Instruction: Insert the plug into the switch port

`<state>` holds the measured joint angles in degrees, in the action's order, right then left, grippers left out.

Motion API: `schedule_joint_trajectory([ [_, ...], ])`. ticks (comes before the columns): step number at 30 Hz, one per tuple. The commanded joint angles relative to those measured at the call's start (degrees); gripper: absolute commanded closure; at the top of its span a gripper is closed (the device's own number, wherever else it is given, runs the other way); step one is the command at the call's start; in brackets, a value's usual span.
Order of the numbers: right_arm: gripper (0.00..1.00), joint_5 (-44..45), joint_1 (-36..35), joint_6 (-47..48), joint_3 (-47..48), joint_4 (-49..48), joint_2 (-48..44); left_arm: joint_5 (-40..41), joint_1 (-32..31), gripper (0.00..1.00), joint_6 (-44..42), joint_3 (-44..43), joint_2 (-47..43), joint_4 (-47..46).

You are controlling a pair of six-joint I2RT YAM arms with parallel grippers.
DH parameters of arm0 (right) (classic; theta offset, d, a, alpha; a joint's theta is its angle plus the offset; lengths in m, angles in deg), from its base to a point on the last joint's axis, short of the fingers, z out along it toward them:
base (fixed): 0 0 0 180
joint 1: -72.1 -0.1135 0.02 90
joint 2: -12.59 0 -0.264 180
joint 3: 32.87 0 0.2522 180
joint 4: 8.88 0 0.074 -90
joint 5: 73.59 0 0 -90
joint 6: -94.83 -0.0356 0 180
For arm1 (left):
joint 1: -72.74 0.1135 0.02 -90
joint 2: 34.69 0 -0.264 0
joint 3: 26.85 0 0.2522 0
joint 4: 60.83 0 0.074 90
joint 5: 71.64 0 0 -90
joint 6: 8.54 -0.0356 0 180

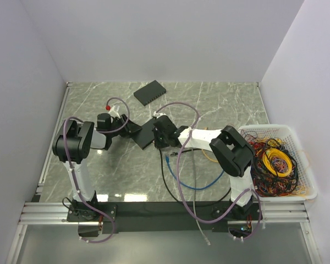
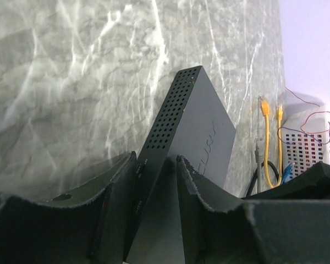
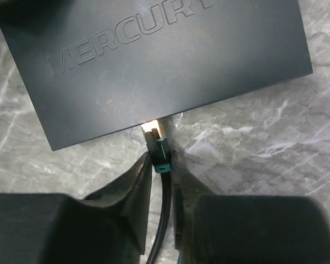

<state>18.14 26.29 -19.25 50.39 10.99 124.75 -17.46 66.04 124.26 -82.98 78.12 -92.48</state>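
Switch (image 1: 144,135), a dark-grey oblong box, at mid-tabletop (image 1: 220,104) in the top view, flanked by the left fingers (image 1: 133,130) at its left end and the right fingers (image 1: 157,131) at its right. A squarer black slab (image 1: 149,92) lies well apart, farther back. A white basket (image 1: 269,127) of tangled cables stands at the right edge.

Left wrist view: left fingers (image 2: 118,187) closing on the switch (image 2: 192,121), one at its perforated side, the other at the lettered face, the box between them. Two yellow cables (image 2: 265,137) lie on the tabletop beyond, apart from the switch, with the basket (image 2: 305,146) behind them.

Right wrist view: right fingers (image 3: 126,187) pinched narrowly on the plug (image 3: 154,137), gripping its teal boot. A black cable (image 3: 164,220) runs back from it between the fingers. The plug's clear tip projects just past the fingertips and meets the near edge of the switch (image 3: 154,60), below the embossed MERCURY lettering, where a small glow shows. The switch port is hidden under that edge, and how far the plug has entered cannot be told
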Motion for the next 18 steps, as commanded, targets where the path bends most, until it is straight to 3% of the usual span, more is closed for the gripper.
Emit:
schedule_joint_trajectory([
  [1,0.87,3.01,-0.69,0.61,2.05,1.27,1.22,-4.61,-1.47,0.59,0.17,0.01,1.71,-4.78],
  [8,0.99,3.27,-1.04,0.78,3.8,2.15,2.89,-8.91,-3.49,0.59,-2.64,-0.17,2.23,-6.98],
  [18,1.0,4.15,-1.13,1.93,11.0,4.17,6.49,-13.23,-7.27,0.62,-5.1,-2.45,5.92,-6.46],
])
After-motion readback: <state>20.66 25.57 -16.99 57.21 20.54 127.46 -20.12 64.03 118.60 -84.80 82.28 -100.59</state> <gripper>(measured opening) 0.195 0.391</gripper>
